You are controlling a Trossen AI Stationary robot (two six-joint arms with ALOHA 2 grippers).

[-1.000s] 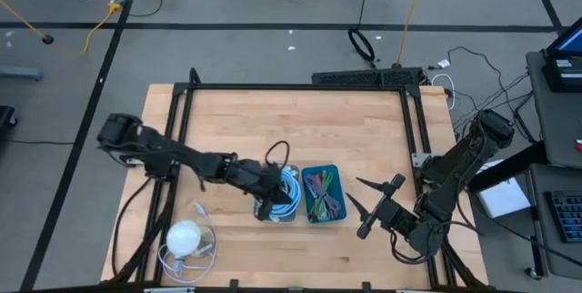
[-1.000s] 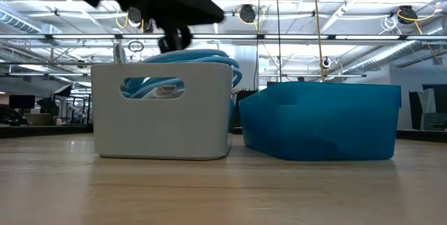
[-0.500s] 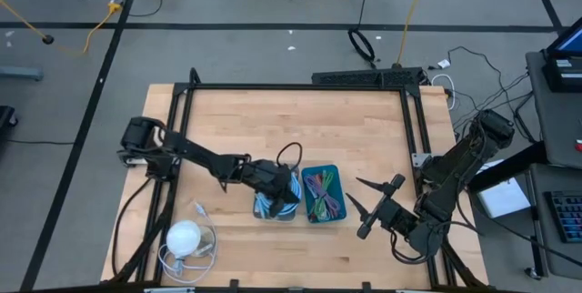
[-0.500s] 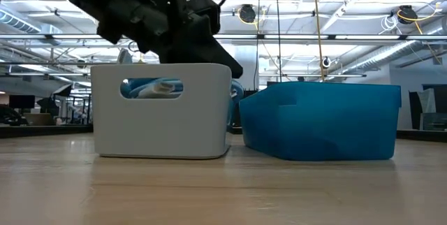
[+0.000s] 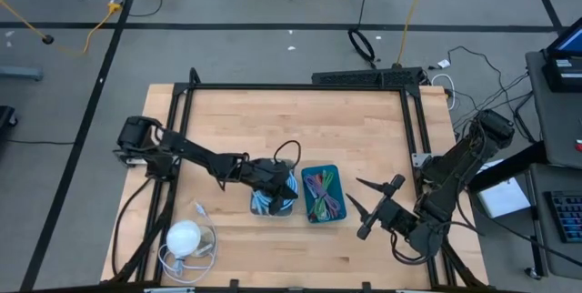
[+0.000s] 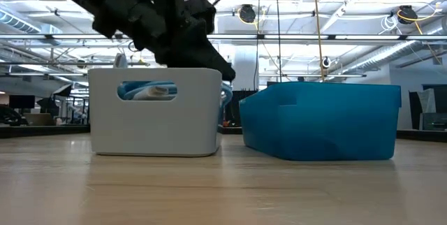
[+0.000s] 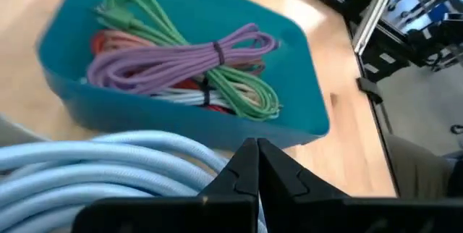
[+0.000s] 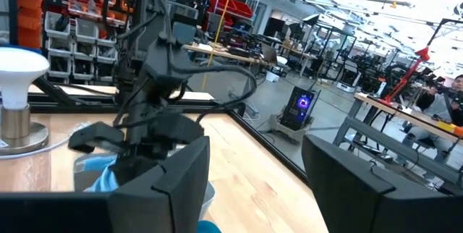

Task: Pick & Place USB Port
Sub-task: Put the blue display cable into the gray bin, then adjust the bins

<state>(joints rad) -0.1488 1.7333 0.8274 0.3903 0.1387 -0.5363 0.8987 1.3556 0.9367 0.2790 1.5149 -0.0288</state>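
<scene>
A white bin point(image 5: 273, 204) point(image 6: 154, 113) holds a coil of light blue cable point(image 7: 108, 161), which also shows through the bin's handle hole point(image 6: 147, 91). Right beside it stands a teal bin point(image 5: 323, 193) point(image 6: 321, 120) point(image 7: 181, 128) with purple, green and red cable bundles point(image 7: 188, 56). My left gripper point(image 5: 277, 188) point(image 7: 255, 153) is shut and reaches down into the white bin onto the coil. My right gripper point(image 5: 359, 204) point(image 8: 253, 189) waits open near the table's right near corner, above the table. My left gripper comes at the light blue cable coil point(image 7: 210, 161) slanting down from the table's left, with its shut fingers point(image 7: 246, 171) lying on top of it. The coil sits inside the white bin. The fingers themselves hide the exact place of touch.
A white bulb-shaped lamp point(image 5: 185, 237) point(image 8: 18, 66) with a loose white cord lies at the table's near left corner. A black frame point(image 5: 300, 88) runs around the table's edges. Bare wood lies in the far half of the table.
My left gripper has moved toward the table's right and down into the white bin. The light blue coil, which bulged above the rim, now sits lower inside. The white bin has shifted a little toward the table's left.
</scene>
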